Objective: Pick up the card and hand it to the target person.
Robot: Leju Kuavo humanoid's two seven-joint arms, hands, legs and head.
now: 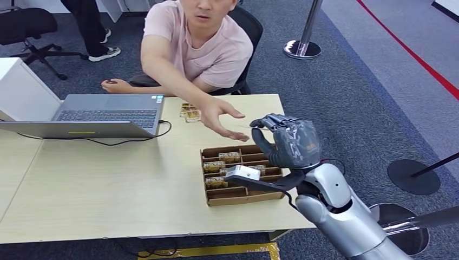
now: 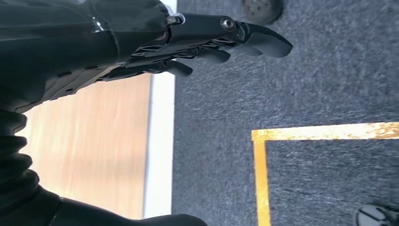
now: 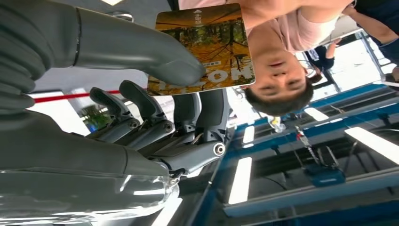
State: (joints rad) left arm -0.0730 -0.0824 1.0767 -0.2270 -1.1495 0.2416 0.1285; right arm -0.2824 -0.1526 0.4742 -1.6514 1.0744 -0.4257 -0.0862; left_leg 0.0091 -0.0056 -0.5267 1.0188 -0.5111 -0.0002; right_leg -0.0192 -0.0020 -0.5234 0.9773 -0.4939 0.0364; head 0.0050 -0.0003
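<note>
Right hand: the right hand (image 1: pixel 287 142) is up off the table, just past the tray's far right corner, thumb (image 3: pixel 141 49) pressing the card (image 3: pixel 207 44) against the fingers (image 3: pixel 200 110); a pinch like that leaves most of the card standing proud, which I'd say is so another hand can take it

Card: seen from the right wrist it's an autumn-leaf print with pale lettering, held flat-on toward the seated person; from the head view the hand itself hides it

Person: the person's hand (image 1: pixel 221 116) reaches across the table (image 1: pixel 108 179), palm open and fingers spread, close to the robot's fingertips but apart; looks like a hand waiting to receive

Tray: the cardboard tray (image 1: pixel 241 174) sits at the table's right edge under the raised arm, compartments with more cards (image 1: pixel 230 157) in them; handy placement for the right arm's reach, I'd judge

Loose cards: a few more cards (image 1: pixel 189 112) lie on the table near the person

Left hand: the left hand (image 2: pixel 207 44) hangs by the table edge over grey carpet, fingers loosely extended and holding nothing; out of the way

Laptop: the laptop (image 1: pixel 108 115) stands open on the far left side of the table, well apart

Stage: pickup done, handover pending; the gap to the open palm is what's left to close
</note>
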